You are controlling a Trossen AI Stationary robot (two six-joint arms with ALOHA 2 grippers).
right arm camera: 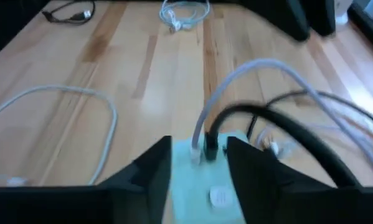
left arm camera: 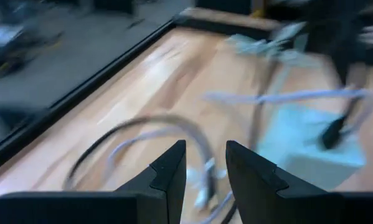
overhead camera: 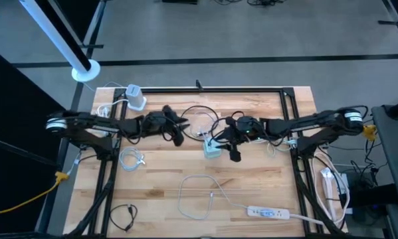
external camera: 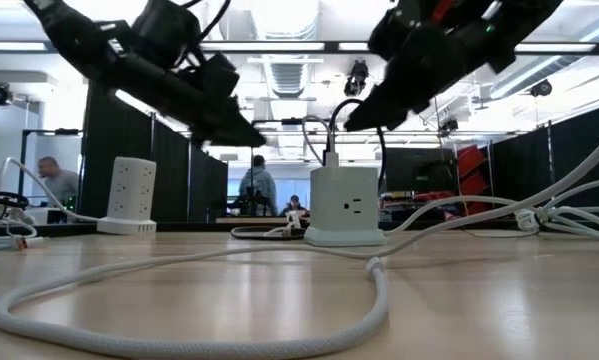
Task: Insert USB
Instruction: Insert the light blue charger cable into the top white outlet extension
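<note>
A pale charger cube [overhead camera: 212,149] [external camera: 344,205] stands on its base mid-table. A black cable's plug [right arm camera: 210,144] [external camera: 331,158] and a white plug [right arm camera: 195,153] stick into its top. My right gripper [right arm camera: 202,163] [overhead camera: 233,147] is open and hovers just above the cube, with a finger on either side of the plugs, clear of them in the low view. My left gripper [left arm camera: 206,167] [overhead camera: 177,131] is open by a narrow gap and holds nothing. It hangs above the looped black and white cables [left arm camera: 142,134], left of the cube [left arm camera: 304,146].
A white charger tower [overhead camera: 135,98] [external camera: 131,195] stands at the far left. A power strip [overhead camera: 268,212], a big white cable loop [overhead camera: 199,196], a coiled white cable [overhead camera: 132,159] and a small black cable [overhead camera: 122,216] lie nearer. People stand in the room behind.
</note>
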